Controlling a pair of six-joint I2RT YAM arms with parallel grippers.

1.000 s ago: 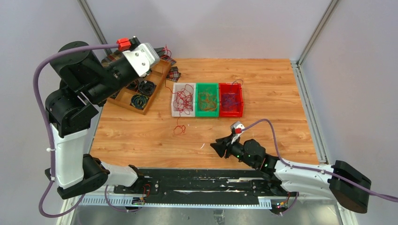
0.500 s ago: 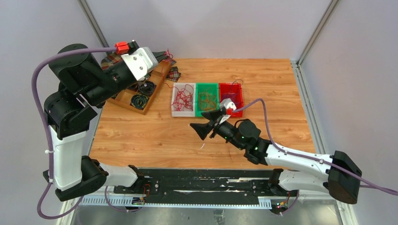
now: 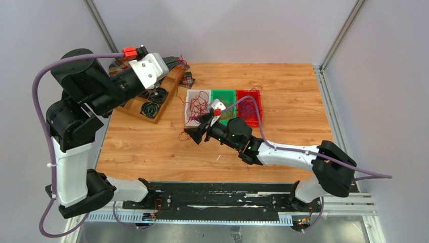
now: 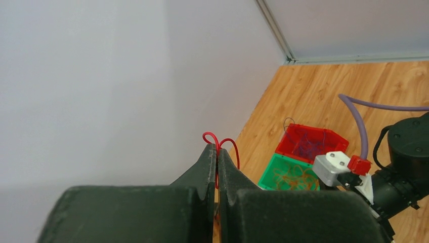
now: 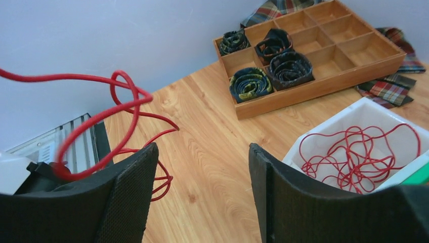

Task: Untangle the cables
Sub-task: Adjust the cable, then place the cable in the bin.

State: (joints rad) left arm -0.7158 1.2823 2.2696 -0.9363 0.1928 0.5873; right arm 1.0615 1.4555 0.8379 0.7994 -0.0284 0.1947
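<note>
left arm (image 3: 91, 86) rearing high left of the white bin (image 5: 372, 112), left gripper (image 4: 217, 162) pinching a red cable (image 4: 218, 148); right arm (image 3: 283, 152) stretching low beside it, right gripper (image 5: 202, 152) gaping, gripping nothing; more cables (image 3: 197, 106) lying inside the bin

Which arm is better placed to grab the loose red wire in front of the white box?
The right. Its open gripper is down beside the loose red wire, which runs just ahead of its spread fingers. The left gripper is raised high over the wooden tray and is shut on a red strand.
</note>
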